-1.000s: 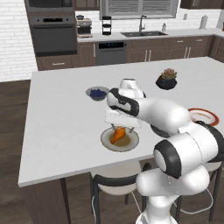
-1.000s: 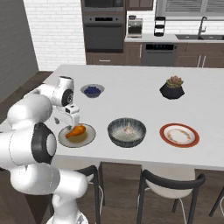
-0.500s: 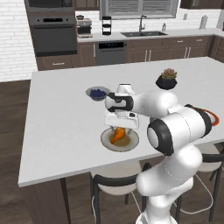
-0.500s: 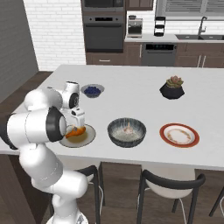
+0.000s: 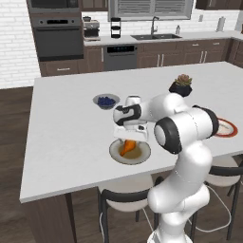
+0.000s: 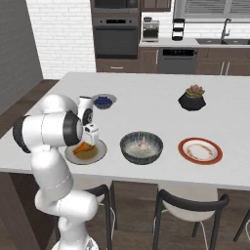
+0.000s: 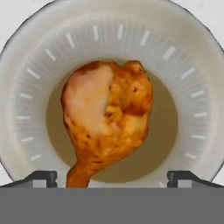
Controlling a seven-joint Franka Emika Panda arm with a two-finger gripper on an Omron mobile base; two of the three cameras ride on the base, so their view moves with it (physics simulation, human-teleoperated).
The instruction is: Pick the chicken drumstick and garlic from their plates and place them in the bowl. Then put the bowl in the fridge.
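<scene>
Two cameras behind the robot looked forward and down across the same white counter (image 5: 66,123), one from each side. The hand camera stared straight down, very close, at the beige plate (image 7: 26,109).

Home kitchen, built-in wall oven (image 5: 59,40) in dark wood cabinets (image 5: 156,56), white brick backsplash (image 5: 16,42), sink with tap (image 5: 153,27) under a window, coffee maker (image 5: 90,29), wide white island counter (image 5: 66,128) with stools (image 6: 188,207), wood floor
</scene>
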